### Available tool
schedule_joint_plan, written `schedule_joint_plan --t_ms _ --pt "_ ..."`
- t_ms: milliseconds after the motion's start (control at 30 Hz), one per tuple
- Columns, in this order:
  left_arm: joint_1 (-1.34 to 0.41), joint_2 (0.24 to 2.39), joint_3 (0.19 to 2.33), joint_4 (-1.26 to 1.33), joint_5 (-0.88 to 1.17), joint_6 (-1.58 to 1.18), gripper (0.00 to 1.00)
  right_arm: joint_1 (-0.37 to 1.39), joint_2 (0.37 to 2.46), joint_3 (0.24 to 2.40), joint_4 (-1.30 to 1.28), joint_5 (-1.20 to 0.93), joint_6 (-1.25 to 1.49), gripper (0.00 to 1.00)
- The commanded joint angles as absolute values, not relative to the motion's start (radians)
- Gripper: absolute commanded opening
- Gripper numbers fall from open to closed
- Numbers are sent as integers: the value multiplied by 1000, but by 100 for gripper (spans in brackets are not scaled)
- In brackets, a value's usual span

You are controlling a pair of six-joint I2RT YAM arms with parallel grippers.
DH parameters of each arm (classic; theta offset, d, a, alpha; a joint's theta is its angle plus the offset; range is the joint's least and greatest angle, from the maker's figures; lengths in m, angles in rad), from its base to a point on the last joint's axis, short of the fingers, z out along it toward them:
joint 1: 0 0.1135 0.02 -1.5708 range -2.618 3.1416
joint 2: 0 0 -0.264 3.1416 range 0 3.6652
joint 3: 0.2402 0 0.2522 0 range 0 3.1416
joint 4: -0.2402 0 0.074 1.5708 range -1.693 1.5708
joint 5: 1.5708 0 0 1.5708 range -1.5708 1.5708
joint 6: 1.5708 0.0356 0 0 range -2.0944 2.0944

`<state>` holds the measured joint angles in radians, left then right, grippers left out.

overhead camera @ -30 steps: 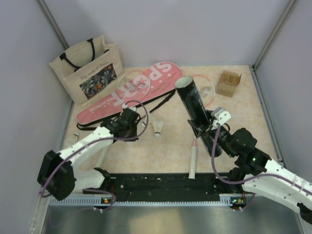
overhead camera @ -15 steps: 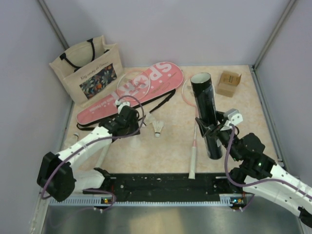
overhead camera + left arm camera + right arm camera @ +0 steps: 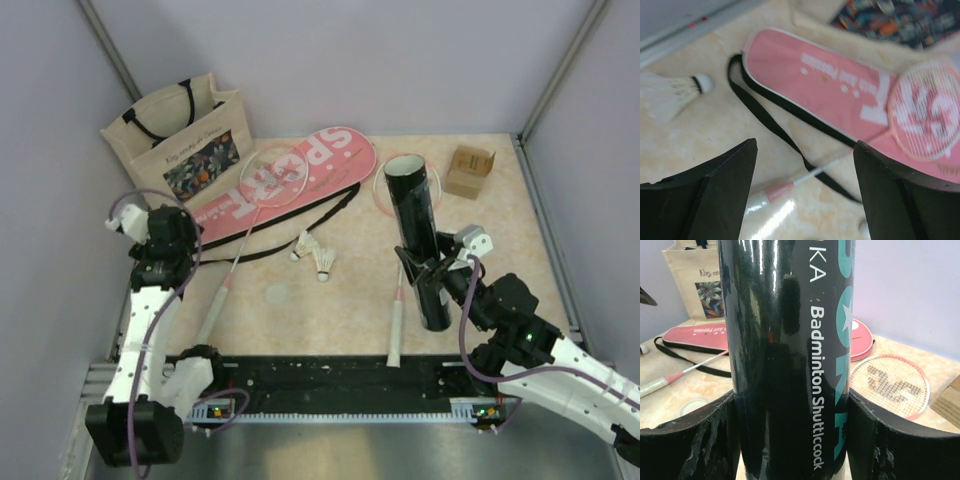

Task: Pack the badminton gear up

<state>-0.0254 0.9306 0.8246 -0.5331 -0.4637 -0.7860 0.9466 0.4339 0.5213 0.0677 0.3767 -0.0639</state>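
Pulled back from mid-table to the left edge, the left gripper (image 3: 805, 150) now hangs wide open and empty near the pink cover (image 3: 840, 95). Meanwhile the right gripper (image 3: 792, 405) clamps the dark tube (image 3: 418, 240), seemingly upright above the table (image 3: 350, 300); two shuttlecocks (image 3: 313, 255) lie between.

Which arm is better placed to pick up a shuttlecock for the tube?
Left, I think. The left tool is open and empty, with a shuttlecock in its wrist view; the right tool holds the upright tube.
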Motion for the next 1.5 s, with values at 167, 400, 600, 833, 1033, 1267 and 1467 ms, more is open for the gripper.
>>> schedule_joint_plan --t_ms 167,400,600,833,1033,1267,1467 --pt "461 929 661 -324 -194 -902 79 943 387 554 58 302 -8 21" --pt "669 1060 601 -256 -63 -877 74 943 337 545 8 295 44 21" --pt "692 1057 610 -233 -24 -833 72 942 342 551 2 288 44 21" --pt "693 1068 669 -308 -143 -798 72 943 345 545 5 278 48 21" --pt "710 1095 681 -311 -181 -782 70 942 336 555 -24 275 41 21" --pt "758 1175 652 -223 -92 -782 66 943 310 558 -38 275 32 21" --pt "761 1242 663 -221 -20 -782 60 943 301 569 -63 281 23 21"
